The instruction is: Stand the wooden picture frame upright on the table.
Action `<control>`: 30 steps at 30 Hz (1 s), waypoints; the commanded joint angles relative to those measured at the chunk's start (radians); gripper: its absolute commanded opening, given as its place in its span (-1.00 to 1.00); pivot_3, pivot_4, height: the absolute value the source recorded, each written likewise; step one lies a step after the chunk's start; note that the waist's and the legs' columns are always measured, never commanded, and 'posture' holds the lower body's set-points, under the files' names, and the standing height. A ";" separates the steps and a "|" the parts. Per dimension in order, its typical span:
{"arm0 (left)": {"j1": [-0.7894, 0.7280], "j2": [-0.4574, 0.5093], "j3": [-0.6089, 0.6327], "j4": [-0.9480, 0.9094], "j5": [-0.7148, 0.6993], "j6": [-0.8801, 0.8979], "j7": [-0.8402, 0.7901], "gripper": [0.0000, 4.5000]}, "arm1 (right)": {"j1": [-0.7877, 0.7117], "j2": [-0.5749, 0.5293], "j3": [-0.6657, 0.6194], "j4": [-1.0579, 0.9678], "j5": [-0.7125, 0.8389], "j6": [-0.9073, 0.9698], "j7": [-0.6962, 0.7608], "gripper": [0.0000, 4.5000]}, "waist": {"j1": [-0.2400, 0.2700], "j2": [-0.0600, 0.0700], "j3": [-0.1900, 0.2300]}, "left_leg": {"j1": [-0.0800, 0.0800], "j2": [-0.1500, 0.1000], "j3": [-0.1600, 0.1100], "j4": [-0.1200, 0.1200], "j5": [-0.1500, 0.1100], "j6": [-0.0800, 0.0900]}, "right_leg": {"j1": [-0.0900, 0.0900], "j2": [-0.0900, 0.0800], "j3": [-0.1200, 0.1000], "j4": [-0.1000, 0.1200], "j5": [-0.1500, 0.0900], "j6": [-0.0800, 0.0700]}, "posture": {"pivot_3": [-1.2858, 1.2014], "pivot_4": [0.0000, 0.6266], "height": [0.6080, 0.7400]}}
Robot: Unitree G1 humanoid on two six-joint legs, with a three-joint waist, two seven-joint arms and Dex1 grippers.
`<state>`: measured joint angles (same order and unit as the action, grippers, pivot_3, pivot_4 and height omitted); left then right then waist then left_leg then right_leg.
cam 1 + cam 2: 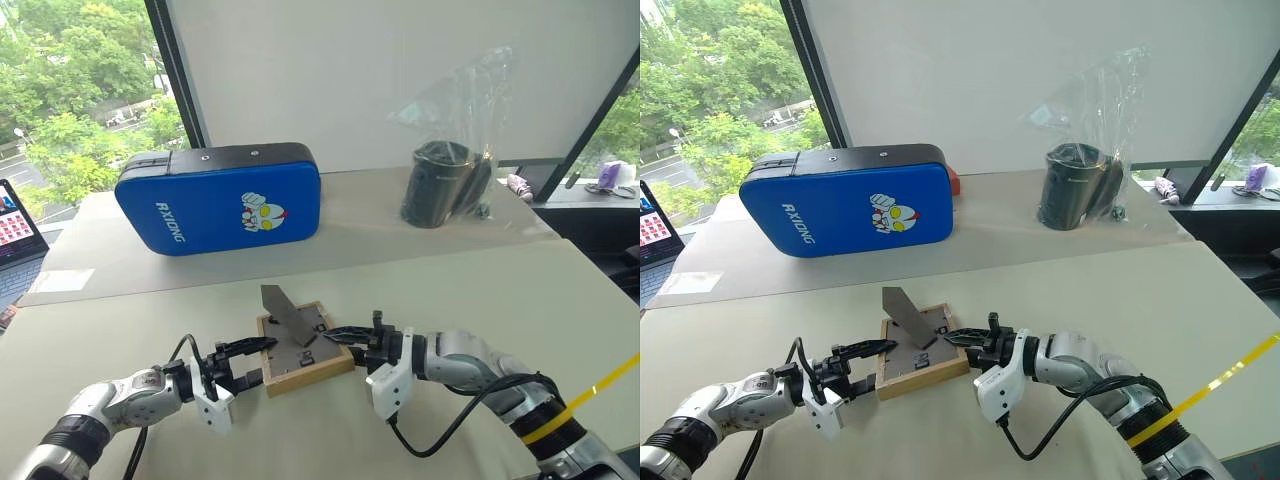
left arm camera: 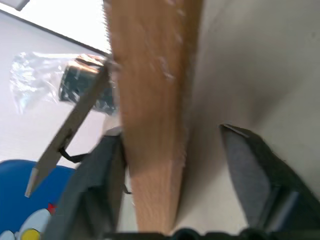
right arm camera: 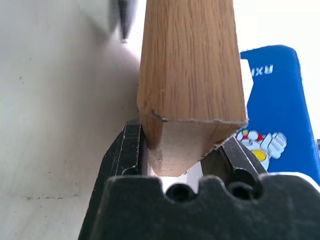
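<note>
Right wrist view: right gripper (image 3: 186, 165) jaws clamp the small light-wood picture frame (image 1: 300, 345); left gripper (image 1: 243, 361) jaws stand open astride it. Beige counter (image 1: 500, 300) lies bare around.

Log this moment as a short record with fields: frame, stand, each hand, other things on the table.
frame: wooden picture frame back side up, tilted, between the two hands
stand: grey stand folded out, sticking up from the frame's back
left hand: left hand open, fingers either side of the frame's left edge, one finger off the wood
right hand: right hand shut on the frame's right edge
other things: blue case behind the frame; black cylinder in a clear bag at back right
</note>
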<state>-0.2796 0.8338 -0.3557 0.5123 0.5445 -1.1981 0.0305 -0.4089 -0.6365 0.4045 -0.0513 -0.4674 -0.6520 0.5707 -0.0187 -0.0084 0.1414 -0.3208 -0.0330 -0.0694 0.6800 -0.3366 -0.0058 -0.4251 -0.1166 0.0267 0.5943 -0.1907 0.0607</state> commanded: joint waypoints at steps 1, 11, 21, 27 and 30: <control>0.134 0.025 0.109 -0.151 -0.294 0.177 -0.076 0.84 | -0.059 0.015 -0.113 -0.100 0.273 0.283 0.122 -0.46 | -0.008 -0.001 0.001 | 0.000 0.001 0.000 0.000 0.000 0.000 | 0.000 0.000 0.000 0.000 0.000 0.000 | 0.03 -0.52 1.00; 0.444 -0.045 0.252 -0.515 -0.386 0.460 -0.183 0.84 | -0.325 -0.122 -0.258 -0.221 0.877 1.478 0.489 -0.46 | 0.003 0.000 0.004 | -0.002 0.002 -0.002 0.000 -0.005 0.007 | -0.002 0.001 -0.001 0.000 0.000 -0.001 | 0.03 -0.52 1.00; 0.445 -0.120 0.290 -0.567 -0.375 0.515 -0.251 0.84 | -0.502 -0.139 -0.167 0.015 0.983 1.743 0.607 -0.46 | 0.005 0.002 0.006 | -0.006 0.003 -0.003 0.001 -0.004 0.007 | -0.005 0.001 -0.004 0.000 0.001 -0.003 | 0.03 -0.52 1.00; 0.446 -0.150 0.295 -0.576 -0.363 0.517 -0.277 0.86 | -0.513 -0.119 -0.094 0.101 0.935 1.698 0.630 0.40 | 0.002 0.002 0.006 | -0.017 0.003 -0.003 0.003 0.001 -0.002 | -0.017 0.000 -0.004 0.002 0.001 -0.004 | 0.03 -0.52 1.00; 0.444 -0.163 0.300 -0.576 -0.359 0.518 -0.286 0.86 | -0.516 -0.117 -0.084 0.109 0.926 1.694 0.638 0.85 | 0.003 0.002 0.006 | -0.018 0.002 -0.003 0.003 0.001 -0.002 | -0.017 0.000 -0.004 0.001 0.001 -0.003 | 0.03 -0.52 1.00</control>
<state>0.1654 0.6750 -0.0791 -0.0309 0.1879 -0.6751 -0.2510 -0.8921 -0.7509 0.3350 0.0663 0.4629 1.0629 1.1926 -0.0153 -0.0068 0.1470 -0.3385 -0.0306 -0.0725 0.6835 -0.3358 -0.0078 -0.4418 -0.1165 0.0228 0.5955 -0.1892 0.0572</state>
